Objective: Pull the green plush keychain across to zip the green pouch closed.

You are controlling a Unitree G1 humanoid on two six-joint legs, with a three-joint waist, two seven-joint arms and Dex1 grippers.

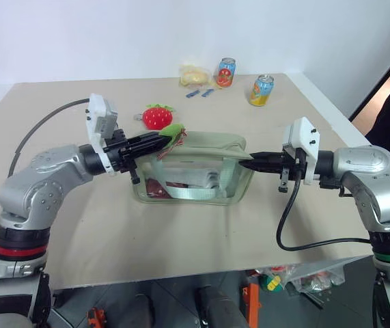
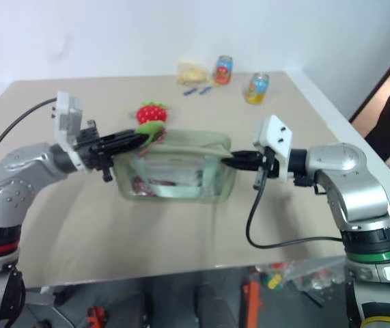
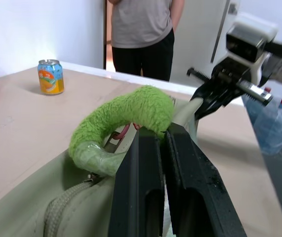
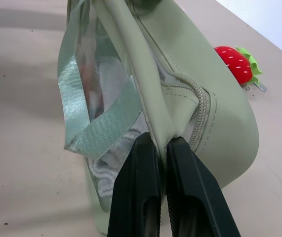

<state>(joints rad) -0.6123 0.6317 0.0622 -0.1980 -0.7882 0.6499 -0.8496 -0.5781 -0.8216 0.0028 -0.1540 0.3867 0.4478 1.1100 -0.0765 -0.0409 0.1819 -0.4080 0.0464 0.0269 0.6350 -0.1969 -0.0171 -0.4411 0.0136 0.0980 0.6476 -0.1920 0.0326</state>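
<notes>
Gripping is done on both sides: the left gripper [image 1: 162, 141] is clamped on the green pouch beside the green plush keychain [image 3: 131, 114] at its fingertips, and the right gripper [image 1: 244, 162] pinches the opposite end of the green pouch [image 1: 205, 147], stretched between the 2. Judging by this, the zip pull across remains.

I count one green pouch [image 1: 201, 147], one green plush keychain [image 1: 173, 132], one red strawberry plush [image 1: 157, 117] and two drink cans [image 1: 227, 72] on my worktop [image 1: 58, 205], plus two small blue items [image 1: 199, 93] and one yellowish thing [image 1: 193, 74].
</notes>
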